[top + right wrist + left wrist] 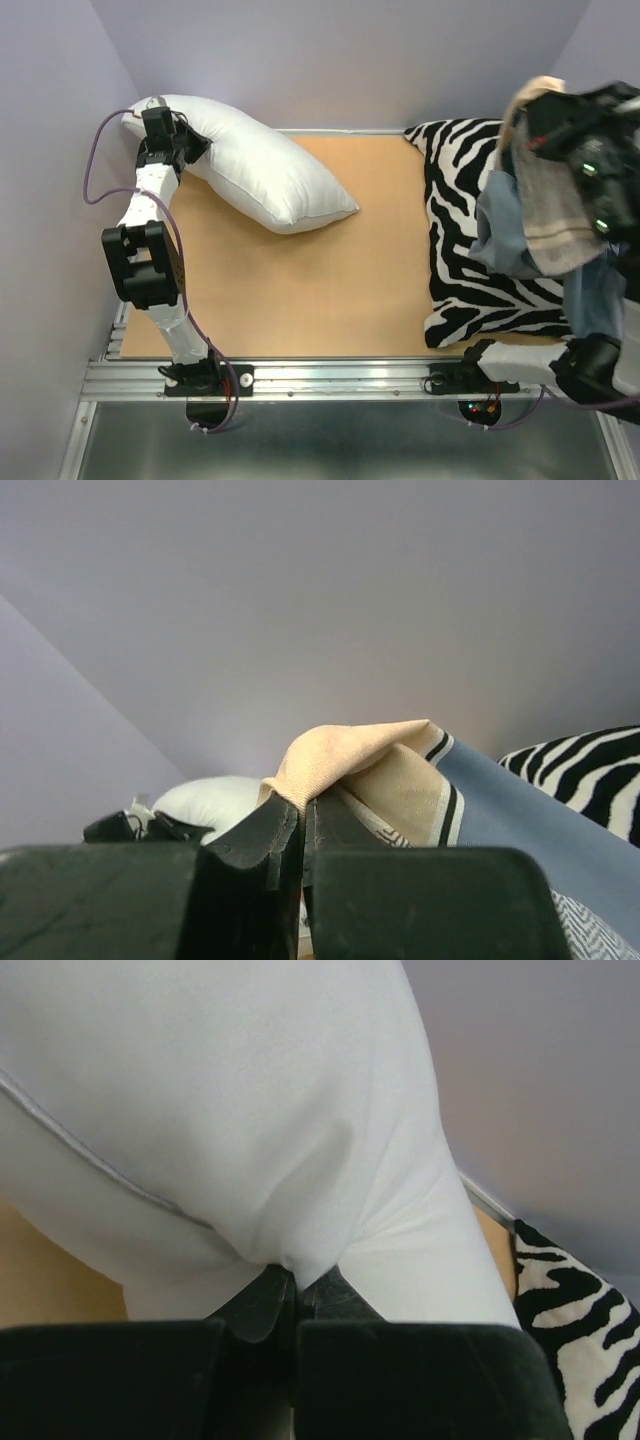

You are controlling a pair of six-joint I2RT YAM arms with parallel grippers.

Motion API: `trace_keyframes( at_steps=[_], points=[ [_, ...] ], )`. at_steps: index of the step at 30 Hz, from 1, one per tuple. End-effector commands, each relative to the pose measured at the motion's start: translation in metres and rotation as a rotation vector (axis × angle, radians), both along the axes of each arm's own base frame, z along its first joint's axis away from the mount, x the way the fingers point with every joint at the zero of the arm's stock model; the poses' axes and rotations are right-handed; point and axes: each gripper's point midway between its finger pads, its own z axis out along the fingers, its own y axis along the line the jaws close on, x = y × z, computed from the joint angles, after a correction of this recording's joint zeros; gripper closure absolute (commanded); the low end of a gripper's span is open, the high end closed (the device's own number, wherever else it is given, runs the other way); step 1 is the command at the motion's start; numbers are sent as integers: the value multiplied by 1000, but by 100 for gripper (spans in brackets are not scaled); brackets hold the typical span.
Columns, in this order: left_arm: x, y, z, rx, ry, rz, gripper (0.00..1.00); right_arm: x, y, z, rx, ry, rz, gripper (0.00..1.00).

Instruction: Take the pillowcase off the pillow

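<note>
1. The pillowcase (545,215) hangs free at the right above the zebra-print cushion (465,270), its tan edge pinched by the right gripper (303,815).
2. The pillow (265,175) lies bare at far left, its fabric pinched by the left gripper (295,1285).
3. Removal looks done; only releasing seems left.

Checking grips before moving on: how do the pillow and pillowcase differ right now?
The pillow is plain white and plump; the pillowcase is striped, limp fabric. The pillow rests on the table at far left; the pillowcase hangs lifted above the zebra cushion at right. The left gripper pinches the pillow, the right gripper the pillowcase. Both are soft, separate, gripped.
</note>
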Motion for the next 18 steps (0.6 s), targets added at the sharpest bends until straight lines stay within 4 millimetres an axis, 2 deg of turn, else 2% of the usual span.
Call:
trace_keyframes(
  at_steps=[1,4,5,7,8,10,11,12,13,14,15,16,18],
  points=[
    [-21,13,-1,100,12,20,100,91,104,-49,-165,136,116,99],
    [-37,19,-29,123,88,55,100,120,129,-60,-201,160,116,99],
    [-41,19,-31,125,95,58,100,140,146,-75,-229,192,115,99],
    [-50,18,-47,119,132,71,100,153,154,-75,-236,193,97,99],
    [-58,14,-57,98,152,80,100,167,160,-87,-250,219,75,100],
    [-65,-3,-61,82,151,67,100,179,164,-104,-262,256,63,100],
    [-69,-10,-65,79,156,66,100,186,162,-116,-266,283,51,99],
    [-76,-19,-78,74,181,71,100,188,161,-122,-239,301,48,100],
    [-80,-30,-79,94,178,76,100,198,162,-153,-261,358,42,100],
    [-85,-35,-82,96,184,79,100,200,158,-163,-253,376,34,99],
    [-91,-27,-92,112,205,125,90,203,158,-182,-254,407,30,100],
    [-94,-38,-85,121,182,126,88,200,151,-202,-257,435,21,99],
    [-102,-40,-86,136,179,137,84,203,128,-230,-240,489,-26,99]
  ],
)
